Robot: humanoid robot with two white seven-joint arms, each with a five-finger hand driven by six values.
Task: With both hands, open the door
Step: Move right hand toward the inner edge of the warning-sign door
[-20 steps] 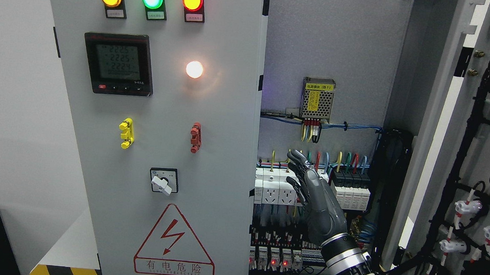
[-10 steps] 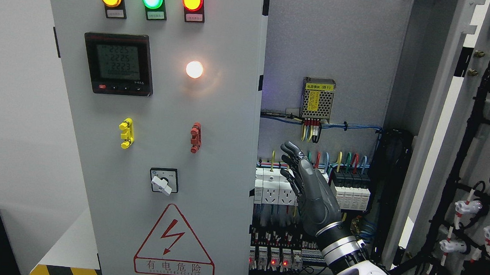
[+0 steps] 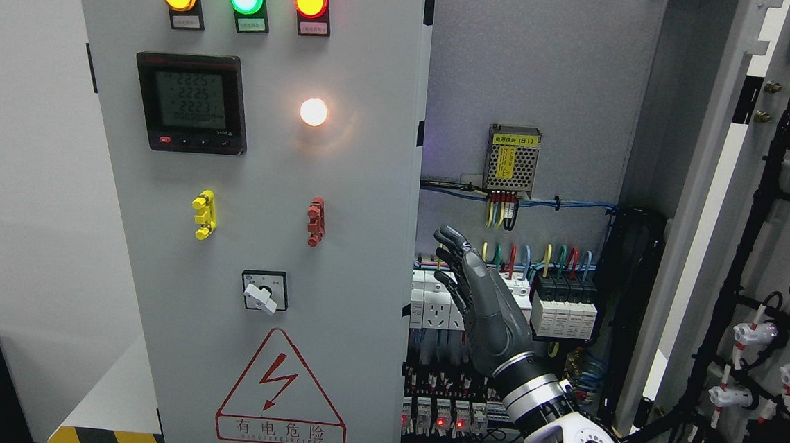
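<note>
right robot hand (image 3: 480,300): fingers straight, holding nothing | left door (image 3: 255,239): free edge just left of fingertips, running vertical | left robot hand: unseen

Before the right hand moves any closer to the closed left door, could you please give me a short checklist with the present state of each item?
1. Right door swung open: ok.
2. Left door shut, its free edge bare: ok.
3. Right hand empty, fingers extended: ok.
4. Fingers touching the door edge: not ok, a gap shows between them.
5. Hand clear of the breakers and sockets behind it: cannot tell, one view gives no depth.
6. Left hand ready to help: cannot tell, it is out of view.
</note>
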